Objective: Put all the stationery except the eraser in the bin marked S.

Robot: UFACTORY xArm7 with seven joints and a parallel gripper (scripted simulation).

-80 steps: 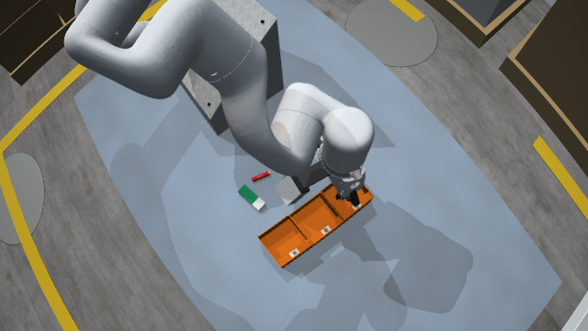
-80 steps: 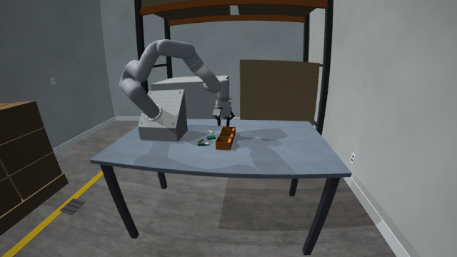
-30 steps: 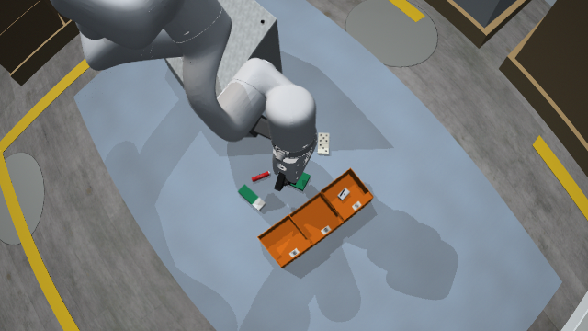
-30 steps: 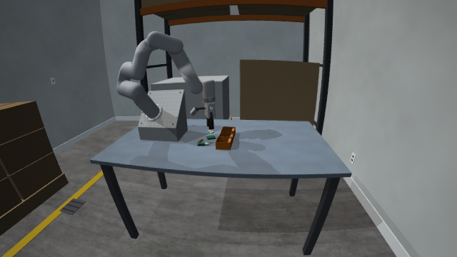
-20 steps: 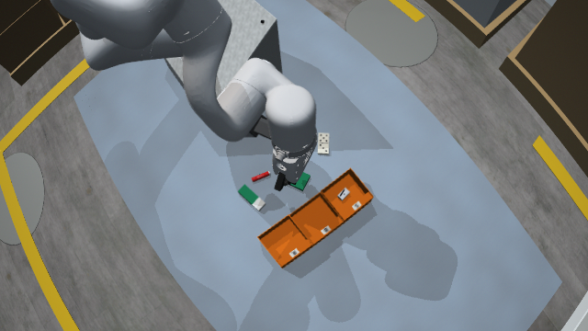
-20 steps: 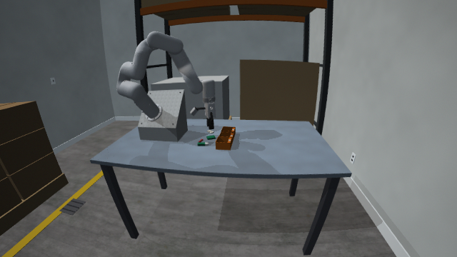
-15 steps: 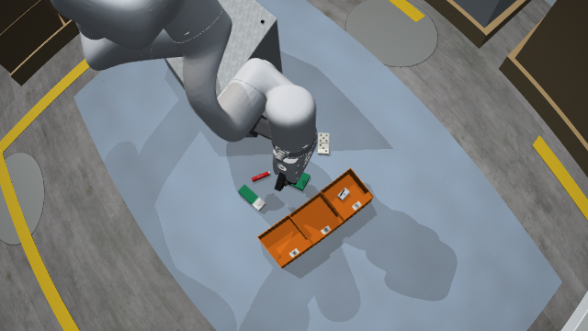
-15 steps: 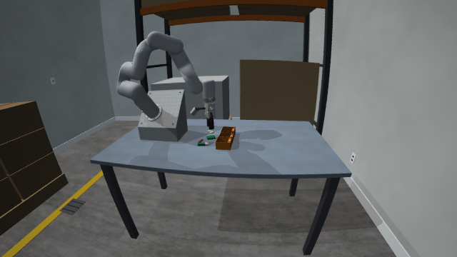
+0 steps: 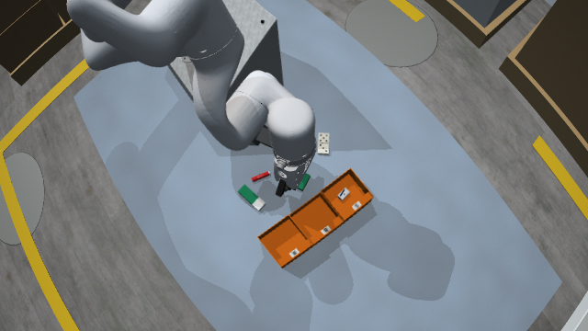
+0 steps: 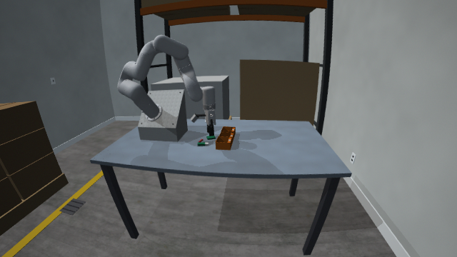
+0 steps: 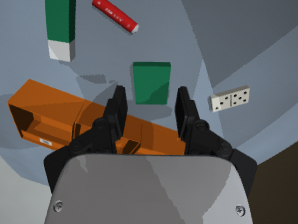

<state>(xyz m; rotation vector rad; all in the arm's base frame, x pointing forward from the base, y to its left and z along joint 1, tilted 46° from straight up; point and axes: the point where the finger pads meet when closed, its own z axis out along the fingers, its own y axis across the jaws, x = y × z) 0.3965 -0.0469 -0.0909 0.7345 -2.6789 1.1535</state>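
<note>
My gripper (image 9: 288, 186) (image 10: 211, 130) (image 11: 151, 97) is open and empty. It hangs low over a small green block (image 9: 304, 182) (image 10: 211, 136) (image 11: 152, 82), with one finger on each side of it in the wrist view. A red battery (image 9: 261, 176) (image 11: 115, 14) lies to the left of the gripper. A green-and-white eraser (image 9: 251, 197) (image 10: 203, 143) (image 11: 60, 23) lies further out. The orange three-part bin (image 9: 312, 218) (image 10: 226, 143) (image 11: 47, 116) stands just beside the block. Its end compartment holds a small dark-and-white item (image 9: 344, 193). The bin labels are too small to read.
A white domino (image 9: 323, 142) (image 11: 230, 100) lies on the table behind the gripper. The grey robot base block (image 10: 162, 116) stands at the table's back left. The arm's elbow hangs over that side.
</note>
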